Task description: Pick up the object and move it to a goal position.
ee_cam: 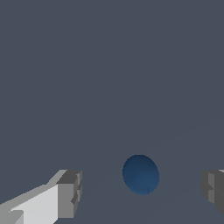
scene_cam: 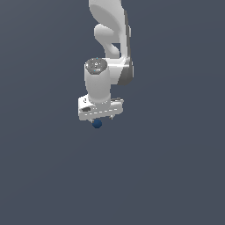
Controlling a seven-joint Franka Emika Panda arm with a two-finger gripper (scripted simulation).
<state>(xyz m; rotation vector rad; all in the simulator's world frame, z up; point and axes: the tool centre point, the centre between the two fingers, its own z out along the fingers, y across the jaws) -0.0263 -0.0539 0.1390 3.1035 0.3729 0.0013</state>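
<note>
The tiny dark blue ball (scene_cam: 97,124) lies on the dark grey floor just below the white gripper (scene_cam: 102,118) in the exterior view. In the wrist view the ball (ee_cam: 140,174) sits between the two grey fingertips (ee_cam: 69,193), about midway. The gripper (ee_cam: 142,190) is open, with wide gaps on both sides of the ball. Neither finger touches it. The gripper hand points down and its fingertips show below it in the exterior view.
The white arm (scene_cam: 110,39) reaches down from the top of the exterior view. The plain dark grey floor (scene_cam: 52,176) lies all around. No goal marker shows.
</note>
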